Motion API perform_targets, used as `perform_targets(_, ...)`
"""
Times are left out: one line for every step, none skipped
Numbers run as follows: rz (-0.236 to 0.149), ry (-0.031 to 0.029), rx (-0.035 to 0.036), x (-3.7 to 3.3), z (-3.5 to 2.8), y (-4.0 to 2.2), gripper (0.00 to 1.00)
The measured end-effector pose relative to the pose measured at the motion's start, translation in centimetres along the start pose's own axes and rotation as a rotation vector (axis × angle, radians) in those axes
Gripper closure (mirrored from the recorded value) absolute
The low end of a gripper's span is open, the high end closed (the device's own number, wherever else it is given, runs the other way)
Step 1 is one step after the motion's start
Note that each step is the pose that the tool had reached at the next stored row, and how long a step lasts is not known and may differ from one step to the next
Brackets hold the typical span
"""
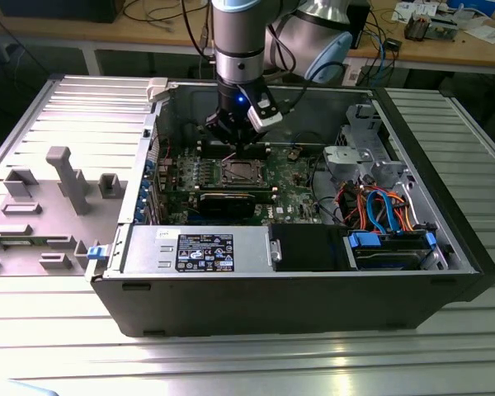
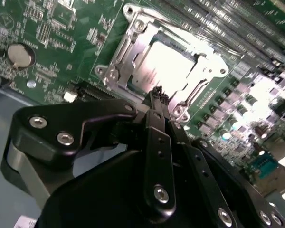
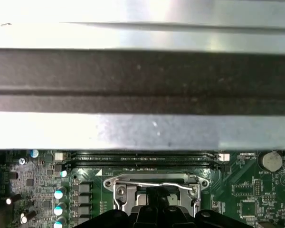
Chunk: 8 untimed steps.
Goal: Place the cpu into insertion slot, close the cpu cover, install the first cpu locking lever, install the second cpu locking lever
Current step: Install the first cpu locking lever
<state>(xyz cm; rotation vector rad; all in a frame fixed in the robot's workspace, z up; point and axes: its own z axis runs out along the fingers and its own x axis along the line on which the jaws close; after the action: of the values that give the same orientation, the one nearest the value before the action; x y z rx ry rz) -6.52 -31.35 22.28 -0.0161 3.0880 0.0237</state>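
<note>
Exterior view: gripper [image 1: 233, 147] low inside open PC case [image 1: 445, 239], just above insertion slot [image 1: 238, 172] on motherboard [image 1: 297, 198]. Second wrist view: fingertips [image 2: 157, 95] pinched narrow, nothing between them, tips at edge of cpu cover [image 2: 128, 61] already down over cpu [image 2: 167, 64]; judged step = locking levers, needing fine sideways push w/ downward pressure. First wrist view: thin lever wire [image 3: 156, 184] across cover's far edge, right beside gripper.
</note>
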Motion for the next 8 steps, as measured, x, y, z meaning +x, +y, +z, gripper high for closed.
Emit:
perform_targets(0.001, -0.0003, -0.01, 0.03, -0.07, -0.01, 0.89)
perform_targets(0.001, -0.0009, -0.0125, 0.05, -0.13, -0.01, 0.89)
perform_targets(0.001, -0.0013, -0.013, 0.07, -0.13, -0.01, 0.89)
perform_targets(0.001, -0.0014, -0.0115, 0.07, -0.12, 0.0, 0.89)
perform_targets(0.001, -0.0012, -0.0059, 0.08, -0.13, -0.01, 0.89)
perform_targets(0.0, -0.0011, 0.0014, 0.09, -0.13, -0.02, 0.89)
perform_targets(-0.001, -0.001, 0.0138, 0.09, -0.13, -0.04, 0.89)
perform_targets(-0.001, -0.001, 0.0195, 0.13, -0.13, -0.06, 0.89)
